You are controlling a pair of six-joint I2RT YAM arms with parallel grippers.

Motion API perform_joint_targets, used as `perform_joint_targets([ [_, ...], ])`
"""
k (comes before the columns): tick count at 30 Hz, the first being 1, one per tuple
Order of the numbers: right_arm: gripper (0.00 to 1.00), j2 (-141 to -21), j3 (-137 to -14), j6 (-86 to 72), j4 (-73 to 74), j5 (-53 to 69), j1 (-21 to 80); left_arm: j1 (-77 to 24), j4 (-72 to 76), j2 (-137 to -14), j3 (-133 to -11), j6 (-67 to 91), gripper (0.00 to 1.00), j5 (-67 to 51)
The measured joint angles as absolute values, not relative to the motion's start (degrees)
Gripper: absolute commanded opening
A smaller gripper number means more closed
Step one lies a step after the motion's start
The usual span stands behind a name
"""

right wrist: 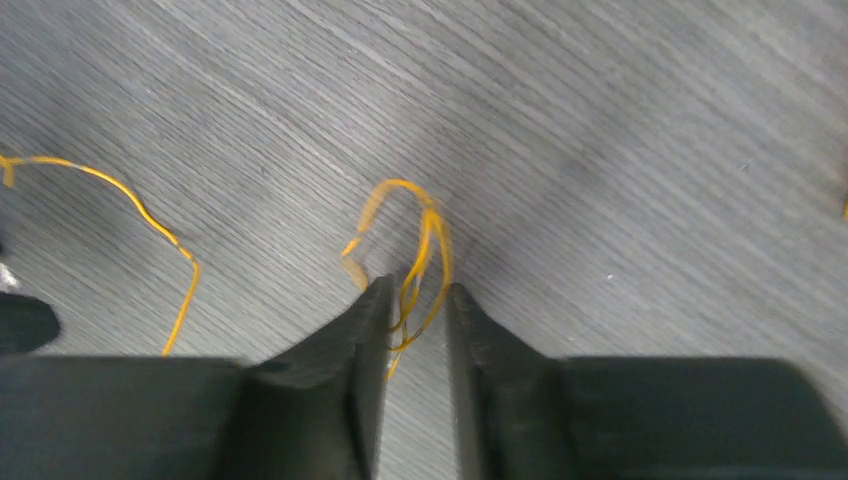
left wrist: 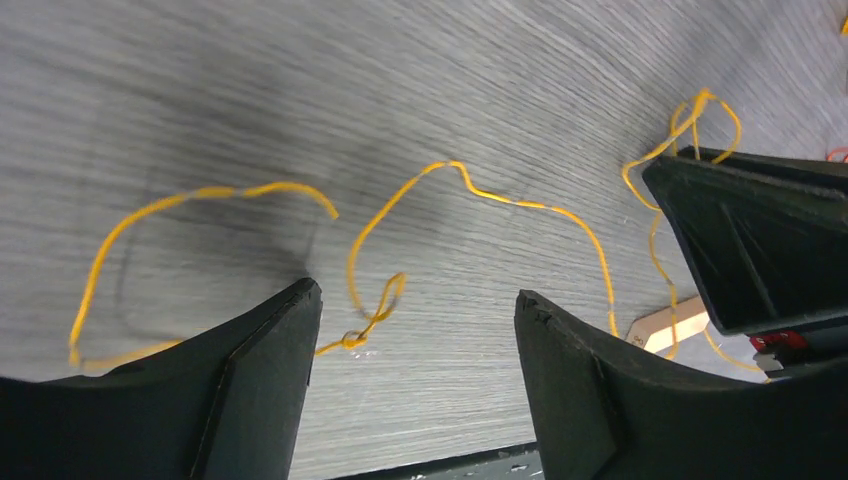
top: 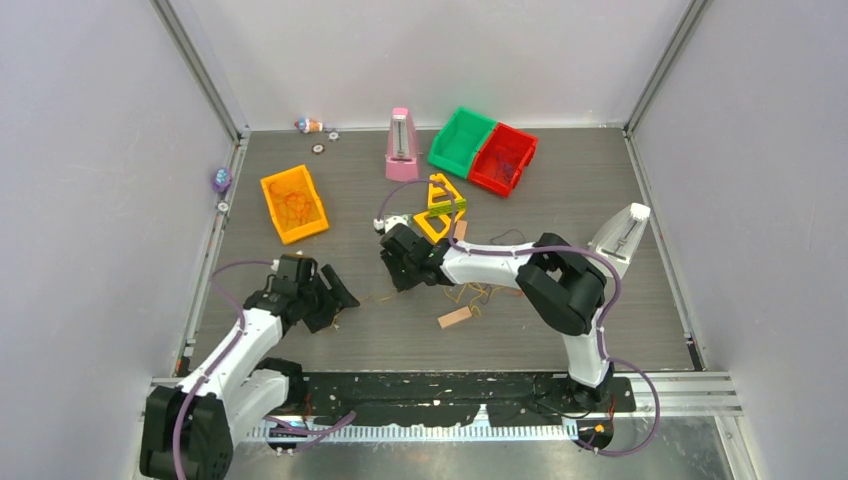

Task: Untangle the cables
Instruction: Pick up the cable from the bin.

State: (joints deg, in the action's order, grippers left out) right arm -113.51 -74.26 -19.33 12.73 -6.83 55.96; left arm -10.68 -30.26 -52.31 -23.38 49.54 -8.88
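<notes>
Cables here are mostly thin yellow strands, sprawled loose on the grey table just ahead of the two arms, with a small wooden chip lying right by them on the near side. The left gripper hovers low with its fingers spread wide and nothing in them, and a little knotted loop of yellow strand sits on the table right between the tips. Just beyond, the right gripper has its fingers nearly together around a doubled loop of the same yellow stuff, so it's about to pinch that bit. Looks like the pull-apart step: one hand will anchor a strand while the other goes for the snag. Next move probably wants the left fingers to drop onto that small knot and close, then both arms ease apart gently, since strands this floppy will slip out or just drag the whole lot along. Further back sit a yellow bin, then a pink metronome, and by the far wall a green bin and a red bin touching side by side. There are strands in the yellow and red bins, and the green one looks empty.
</notes>
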Motion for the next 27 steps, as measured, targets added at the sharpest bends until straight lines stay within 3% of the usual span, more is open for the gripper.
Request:
perform_joint_targets([
  [1,0.1,-113.49,-74.02,-19.25,12.29,-6.92,56.05,-11.51,-28.86,-53.01,-23.35,49.54,0.57,-9.26],
  [6,0.05,-111.98,-70.72,-19.66,9.52,-6.92,55.75,-13.93,-22.57,-57.41,-22.44,49.63,0.0,-11.46],
  [15,0.05,-102.98,-61.69,-20.82,7.07,-5.85,51.0,-18.61,-14.48,-64.86,-23.07,48.14,0.0,-16.43],
  [27,0.05,-91.09,-55.57,-20.91,6.94,-5.52,44.31,-26.76,-6.52,-73.12,-36.77,45.8,0.0,-24.95],
])
